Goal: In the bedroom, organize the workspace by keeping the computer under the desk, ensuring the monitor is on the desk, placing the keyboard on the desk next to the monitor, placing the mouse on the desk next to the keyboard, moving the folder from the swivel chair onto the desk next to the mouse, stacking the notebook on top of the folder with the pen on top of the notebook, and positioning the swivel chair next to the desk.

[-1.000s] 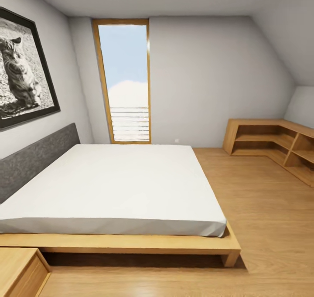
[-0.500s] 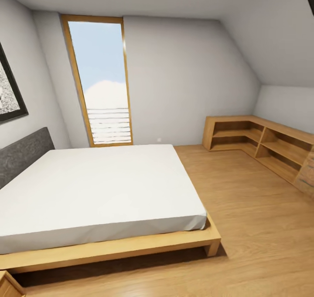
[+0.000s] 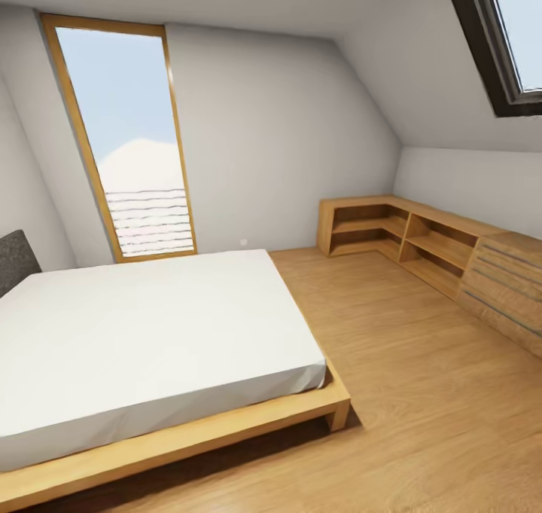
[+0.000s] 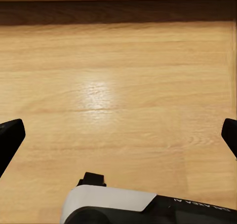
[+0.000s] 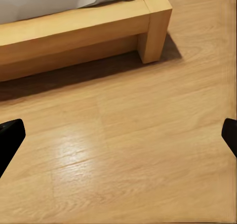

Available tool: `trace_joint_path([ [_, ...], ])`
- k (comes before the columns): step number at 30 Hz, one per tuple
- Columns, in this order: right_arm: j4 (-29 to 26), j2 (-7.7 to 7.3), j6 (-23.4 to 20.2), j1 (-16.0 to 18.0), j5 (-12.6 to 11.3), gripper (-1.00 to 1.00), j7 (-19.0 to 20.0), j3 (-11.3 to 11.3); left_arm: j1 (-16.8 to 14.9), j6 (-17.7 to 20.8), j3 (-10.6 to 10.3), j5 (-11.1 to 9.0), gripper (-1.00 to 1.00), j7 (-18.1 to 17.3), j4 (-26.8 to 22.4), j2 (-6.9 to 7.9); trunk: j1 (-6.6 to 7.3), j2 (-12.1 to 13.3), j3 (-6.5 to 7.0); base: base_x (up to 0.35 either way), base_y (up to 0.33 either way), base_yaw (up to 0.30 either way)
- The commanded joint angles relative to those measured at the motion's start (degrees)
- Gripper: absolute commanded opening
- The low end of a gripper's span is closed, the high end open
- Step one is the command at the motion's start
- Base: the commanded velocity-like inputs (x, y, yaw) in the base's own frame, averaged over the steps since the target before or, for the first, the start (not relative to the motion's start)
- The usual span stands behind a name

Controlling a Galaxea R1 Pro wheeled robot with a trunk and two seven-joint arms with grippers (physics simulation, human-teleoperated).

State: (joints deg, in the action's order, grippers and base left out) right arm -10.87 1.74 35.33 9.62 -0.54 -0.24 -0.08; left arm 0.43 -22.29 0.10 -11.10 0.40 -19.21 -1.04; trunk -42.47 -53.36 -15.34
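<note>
From the head camera I see a wood-plank floor, then a low bed with a white mattress on a wooden frame, a tall window, corner shelving and a roof window. No task item has come up yet. My left gripper and right gripper both hang over bare floor, fingers spread wide and empty; the right sits near the bed frame's corner post.

1 bed, 1 low corner shelf unit — both wooden. 2 windows: 1 tall window, 1 skylight. 1 chest of drawers.
</note>
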Motion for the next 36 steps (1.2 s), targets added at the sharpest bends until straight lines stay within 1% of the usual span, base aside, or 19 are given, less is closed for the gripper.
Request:
trace_joint_path([
  [1, 0.06, 0.01, 0.18, 0.05, -0.06, 1.0, -0.02, 0.0, 0.03, -0.05, -0.01, -0.24, 1.0, 0.04, -0.1, -0.01, -0.01, -0.04, -0.04, 0.0, 0.0, -0.3],
  [36, 0.06, -0.07, 0.09, 0.05, -0.07, 1.0, -0.02, 0.0, 0.05, -0.04, -0.01, -0.24, 1.0, 0.04, -0.04, -0.08, -0.01, -0.04, 0.63, 0.0, 0.0, -0.3],
])
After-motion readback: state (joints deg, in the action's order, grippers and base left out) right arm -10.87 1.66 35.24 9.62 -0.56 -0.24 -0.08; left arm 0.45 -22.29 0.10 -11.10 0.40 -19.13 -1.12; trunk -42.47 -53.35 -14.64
